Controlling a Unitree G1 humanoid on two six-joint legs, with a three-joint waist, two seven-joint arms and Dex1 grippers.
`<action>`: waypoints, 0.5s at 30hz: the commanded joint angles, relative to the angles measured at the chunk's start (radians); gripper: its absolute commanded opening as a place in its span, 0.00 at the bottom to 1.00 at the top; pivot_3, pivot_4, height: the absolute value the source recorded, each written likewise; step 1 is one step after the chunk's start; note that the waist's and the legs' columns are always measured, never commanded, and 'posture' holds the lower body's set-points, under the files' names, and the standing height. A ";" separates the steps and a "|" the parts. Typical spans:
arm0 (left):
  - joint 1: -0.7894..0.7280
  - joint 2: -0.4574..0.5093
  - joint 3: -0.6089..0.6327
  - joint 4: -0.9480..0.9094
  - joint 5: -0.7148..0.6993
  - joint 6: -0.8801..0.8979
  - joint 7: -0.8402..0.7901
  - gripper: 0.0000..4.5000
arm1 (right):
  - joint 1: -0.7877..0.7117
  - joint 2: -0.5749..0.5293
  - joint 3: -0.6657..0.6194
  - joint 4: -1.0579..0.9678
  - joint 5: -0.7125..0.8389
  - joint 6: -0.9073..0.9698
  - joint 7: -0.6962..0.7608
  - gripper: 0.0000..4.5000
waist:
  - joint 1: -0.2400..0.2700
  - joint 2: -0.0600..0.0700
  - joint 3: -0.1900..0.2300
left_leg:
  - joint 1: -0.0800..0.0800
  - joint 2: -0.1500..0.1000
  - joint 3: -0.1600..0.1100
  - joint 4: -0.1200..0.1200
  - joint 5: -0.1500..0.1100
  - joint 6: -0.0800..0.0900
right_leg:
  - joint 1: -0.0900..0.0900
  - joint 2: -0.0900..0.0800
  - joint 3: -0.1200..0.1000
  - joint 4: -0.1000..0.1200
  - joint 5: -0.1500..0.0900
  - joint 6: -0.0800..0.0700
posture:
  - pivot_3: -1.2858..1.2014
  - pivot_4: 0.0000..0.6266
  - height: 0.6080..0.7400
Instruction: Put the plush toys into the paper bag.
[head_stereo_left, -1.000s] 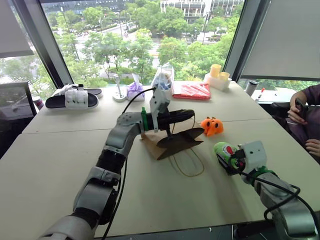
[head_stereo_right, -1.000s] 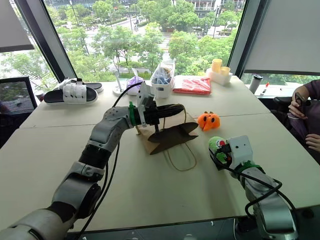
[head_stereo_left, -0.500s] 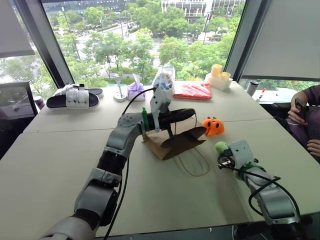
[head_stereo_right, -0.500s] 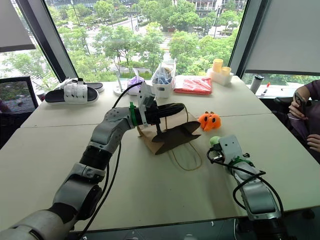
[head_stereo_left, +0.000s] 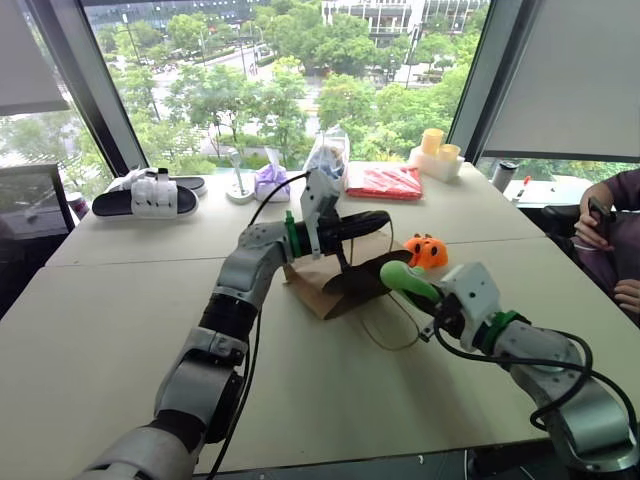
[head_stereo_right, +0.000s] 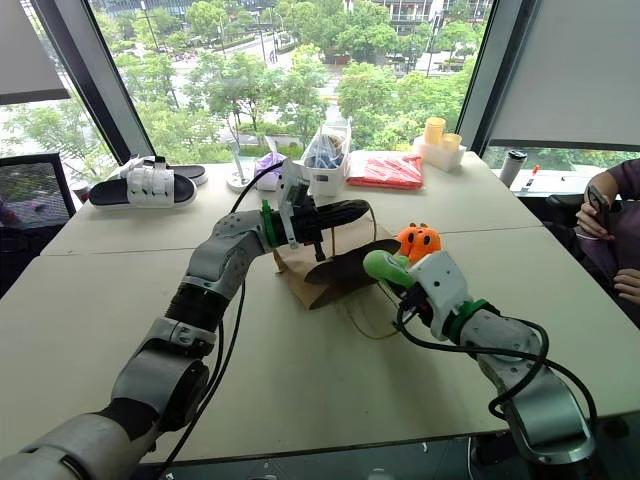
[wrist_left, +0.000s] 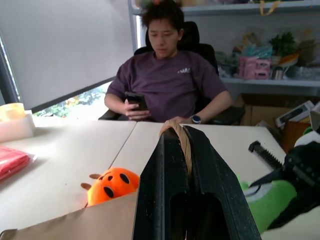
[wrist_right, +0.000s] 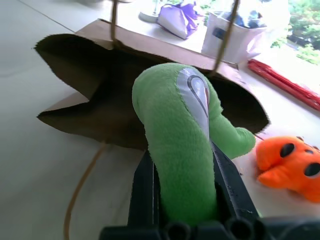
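Green plush toy (wrist_right: 175, 145) clamped in right pincer (wrist_right: 182, 172).

green plush toy (wrist_right: 175, 145), orange plush toy (head_stereo_left: 426, 250), brown paper bag (wrist_right: 100, 95)

green plush (wrist_right: 175, 145) at bag (head_stereo_left: 325, 285) mouth, orange plush (head_stereo_left: 425, 251) beside

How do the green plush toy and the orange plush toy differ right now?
The green plush toy is squeezed in the right tool and held off the table at the paper bag mouth; the orange plush toy lies loose on the table beside the bag. Green is plain with a pale patch; orange has dark face marks. Neither is in the bag yet.
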 joint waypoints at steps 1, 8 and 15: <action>-0.030 -0.002 0.027 -0.059 -0.041 0.031 0.000 0.00 | -0.052 0.015 0.051 0.022 -0.035 -0.005 -0.014 0.00 | 0.001 0.000 0.000 | 0.000 0.000 0.000 0.000 0.000 0.000 | 0.000 0.000 0.000 0.000 0.000 0.000 | 0.52 0.24 1.00; 0.010 0.004 0.034 -0.132 -0.089 0.093 -0.006 0.00 | -0.284 0.103 0.238 0.307 -0.171 -0.061 -0.029 0.00 | -0.005 0.000 0.000 | 0.000 0.000 0.000 0.000 0.000 -0.001 | -0.001 0.000 0.000 0.001 0.000 0.000 | 0.52 0.24 1.00; 0.009 -0.009 0.059 -0.159 -0.115 0.134 0.051 0.00 | -0.404 0.162 0.310 0.519 -0.252 -0.153 -0.017 0.00 | -0.001 0.000 0.000 | -0.002 0.000 0.000 0.000 0.004 -0.007 | -0.003 0.000 0.000 0.000 0.000 0.000 | 0.52 0.24 1.00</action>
